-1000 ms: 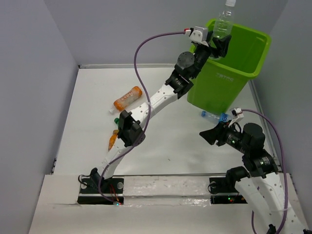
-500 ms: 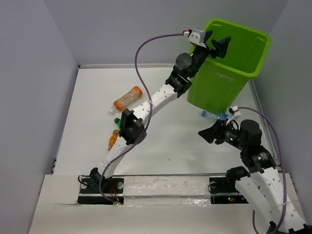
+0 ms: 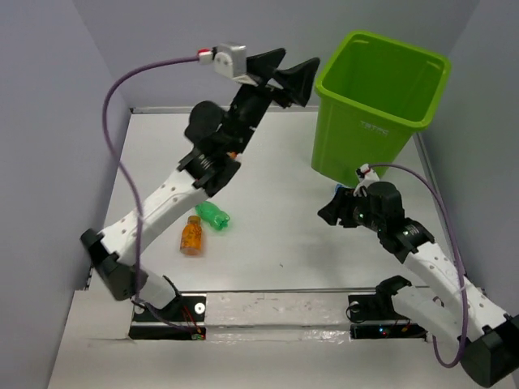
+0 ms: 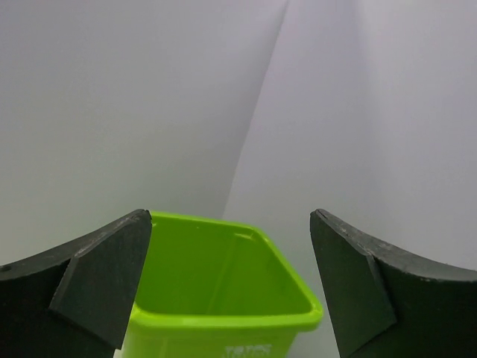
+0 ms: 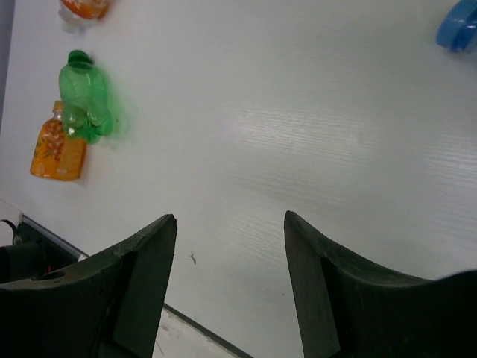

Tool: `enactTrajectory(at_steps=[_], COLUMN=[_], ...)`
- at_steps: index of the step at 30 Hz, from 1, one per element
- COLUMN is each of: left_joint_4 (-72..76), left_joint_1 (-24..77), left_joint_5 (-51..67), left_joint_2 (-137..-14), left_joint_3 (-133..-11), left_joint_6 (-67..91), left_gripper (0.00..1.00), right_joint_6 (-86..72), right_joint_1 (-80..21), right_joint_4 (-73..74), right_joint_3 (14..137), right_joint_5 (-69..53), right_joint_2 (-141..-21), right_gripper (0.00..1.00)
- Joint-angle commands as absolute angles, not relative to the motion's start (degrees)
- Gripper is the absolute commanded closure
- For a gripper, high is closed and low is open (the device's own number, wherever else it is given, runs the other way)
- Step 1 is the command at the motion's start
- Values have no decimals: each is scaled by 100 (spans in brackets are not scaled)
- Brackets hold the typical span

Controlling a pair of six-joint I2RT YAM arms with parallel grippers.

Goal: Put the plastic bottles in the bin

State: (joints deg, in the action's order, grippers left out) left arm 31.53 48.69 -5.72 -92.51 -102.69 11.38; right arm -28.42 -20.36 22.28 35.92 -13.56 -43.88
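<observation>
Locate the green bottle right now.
Top external view: the green bottle lies on its side, left of centre on the table, right beside the small orange bottle.

The left arm stretches up and to the right with its elbow bent. The left gripper (image 3: 298, 58) is held high, jaws spread wide with nothing between them. The right arm is folded low, and the right gripper (image 3: 328, 206) points leftward, jaws likewise apart and empty.
</observation>
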Motion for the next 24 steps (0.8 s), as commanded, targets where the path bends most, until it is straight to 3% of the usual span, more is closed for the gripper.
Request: enactTrajectory(at_steps=[1, 5, 12, 13, 19, 24], left_joint_4=[2867, 1805, -270, -560, -792, -554], left_joint_1=[4878, 4869, 4869, 4860, 4860, 4659], left_joint_5=[-1221, -1625, -2073, -2126, -2504, -2101], left_joint_2=[-7591, -6401, -4809, -4538, -3596, -3226], left_joint_3=[-8186, -6639, -5478, -5389, -4624, -4404], left_joint_6=[1801, 2118, 1846, 1820, 1670, 1574], left_gripper=[1, 1, 1, 1, 1, 1], right_joint_6=[-2997, -2593, -1636, -1339, -581, 130], right_joint_1=[-3535, -4183, -4184, -4184, -4184, -4184], right_joint_4=[1205, 1229, 2328, 2477, 3672, 3832], right_joint_3=[3840, 4305, 5088, 5202, 6098, 6214], right_joint_5=[-187, 937, 2530, 2627, 4478, 4737], right_joint_2=[-4964, -5676, -6573, -6713, -8311, -8963], right_gripper=[32, 21, 13, 1, 0, 0])
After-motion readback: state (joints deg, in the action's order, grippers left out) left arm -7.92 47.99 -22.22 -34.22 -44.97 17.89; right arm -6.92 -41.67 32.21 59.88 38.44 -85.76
